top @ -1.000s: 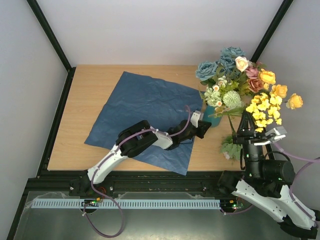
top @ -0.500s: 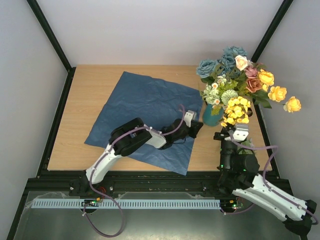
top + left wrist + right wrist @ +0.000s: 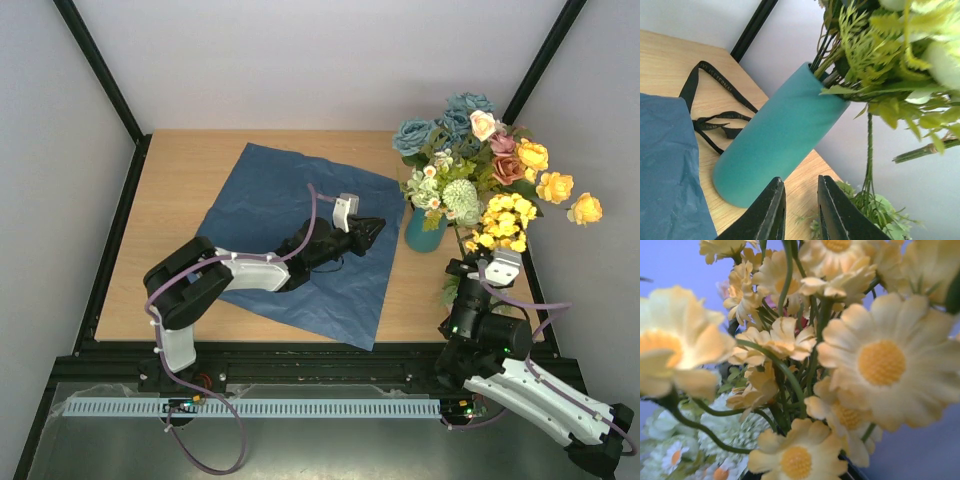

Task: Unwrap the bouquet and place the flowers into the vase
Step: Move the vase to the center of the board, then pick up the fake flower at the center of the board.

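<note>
Teal vase (image 3: 422, 233) stands at the table's far right, packed with flowers (image 3: 455, 150), left gripper (image 3: 372, 228) raised well above the blue paper (image 3: 270, 200) just beside it, fingers slightly apart and empty, while the right gripper (image 3: 476, 258) is pinched shut on the yellow sprig (image 3: 505, 222) right by the vase

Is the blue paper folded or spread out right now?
Spread out: the blue paper lies open and flat on the table, creased, with no stems on it.
</note>
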Controlling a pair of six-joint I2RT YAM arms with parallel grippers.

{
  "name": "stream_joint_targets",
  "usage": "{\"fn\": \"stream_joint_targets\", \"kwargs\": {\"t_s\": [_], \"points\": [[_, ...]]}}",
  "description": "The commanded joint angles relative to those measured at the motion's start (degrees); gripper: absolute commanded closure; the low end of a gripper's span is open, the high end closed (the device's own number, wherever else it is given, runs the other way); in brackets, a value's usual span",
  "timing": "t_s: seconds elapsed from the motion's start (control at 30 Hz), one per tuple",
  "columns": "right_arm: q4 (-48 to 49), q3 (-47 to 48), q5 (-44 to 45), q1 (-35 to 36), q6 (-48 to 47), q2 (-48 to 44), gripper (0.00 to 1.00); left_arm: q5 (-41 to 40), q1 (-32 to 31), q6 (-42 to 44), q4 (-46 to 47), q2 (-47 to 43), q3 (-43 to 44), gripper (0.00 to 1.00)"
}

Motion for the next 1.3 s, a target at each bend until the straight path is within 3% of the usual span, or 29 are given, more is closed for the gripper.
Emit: {"fn": "stream_joint_targets", "kwargs": {"t_s": [0.0,0.1,0.27,0.4,0.53,1.03,1.17,1.27], "points": [[5.4,3.7,-2.0,-1.7,-3.3,-1.1,0.99,2.2,0.3,-0.4,-1.5,-3.6,-2.6,0.8],[4.3,5.6,-3.3,-2.0,-1.4,-1.1,0.99,5.5,0.2,-0.8,-1.4,-3.5,-2.1,0.74],[0.7,8.5,-2.5,-3.5,-1.8,5.1,0.99,9.2,-1.6,-4.2,9.3,1.9,-1.4,0.69],[-2.6,8.5,-4.4,-9.8,2.9,6.3,0.99,11.6,-3.2,-4.8,12.6,7.6,2.5,0.62],[-12.9,9.4,-8.4,-17.6,13.3,7.1,0.99,12.2,-5.0,-5.8,15.6,13.4,7.4,0.6],[-24.5,14.3,-11.6,-18.4,18.1,-1.5,0.99,12.6,-7.7,-14.6,16.1,35.1,36.8,0.46],[-25.1,14.5,-12.9,-18.4,19.0,-2.2,0.99,13.8,-8.1,-16.6,15.4,39.5,44.3,0.47],[-25.4,15.1,-13.9,-18.4,19.8,-2.3,0.99,14.6,-8.6,-17.4,13.5,42.6,49.7,0.54]]}}
